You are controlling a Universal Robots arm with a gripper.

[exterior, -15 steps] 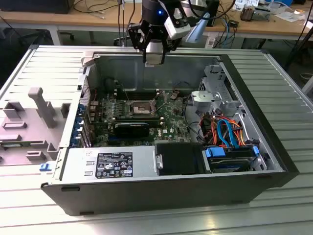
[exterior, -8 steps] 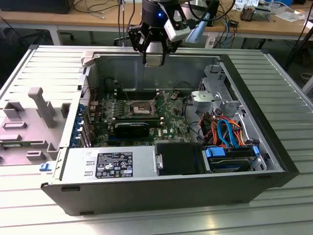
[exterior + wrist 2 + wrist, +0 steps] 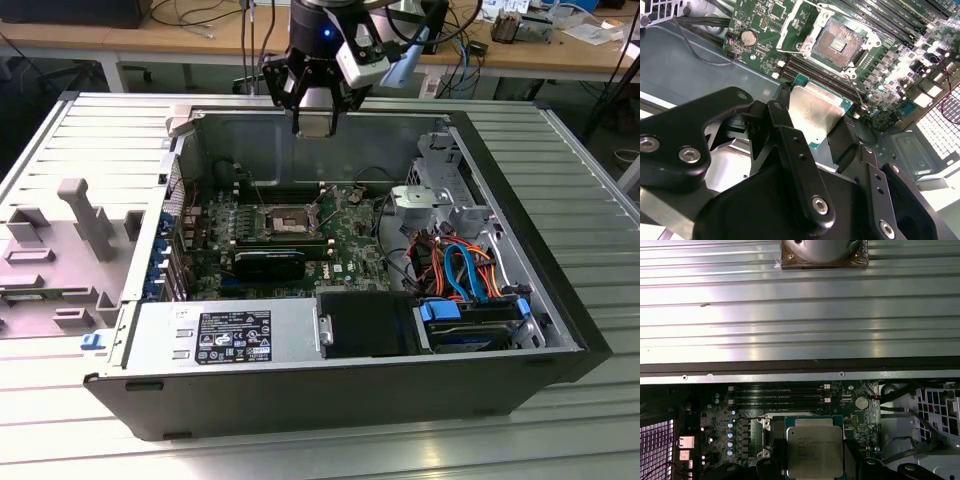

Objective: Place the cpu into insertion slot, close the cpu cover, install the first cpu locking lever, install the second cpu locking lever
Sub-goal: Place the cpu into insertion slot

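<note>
My gripper [image 3: 318,118] hangs above the back wall of the open computer case [image 3: 300,400], shut on the cpu [image 3: 317,122]. In both wrist views the cpu [image 3: 815,112] [image 3: 815,450] is a flat silver-grey square on a green edge, clamped between the black fingers [image 3: 790,145] [image 3: 852,460]. The insertion slot [image 3: 283,220] sits below on the green board. Its dark centre with gold contacts [image 3: 836,42] lies uncovered inside a shiny metal rim. I can tell the cpu cover apart from that rim.
A long black block [image 3: 270,265] lies in front of the slot, and memory slots [image 3: 900,20] run beside it. The power supply [image 3: 230,335] fills the near corner, and a drive bay with blue and orange cables [image 3: 460,270] is at the exterior view's right. Grey fixtures [image 3: 85,215] stand outside the case.
</note>
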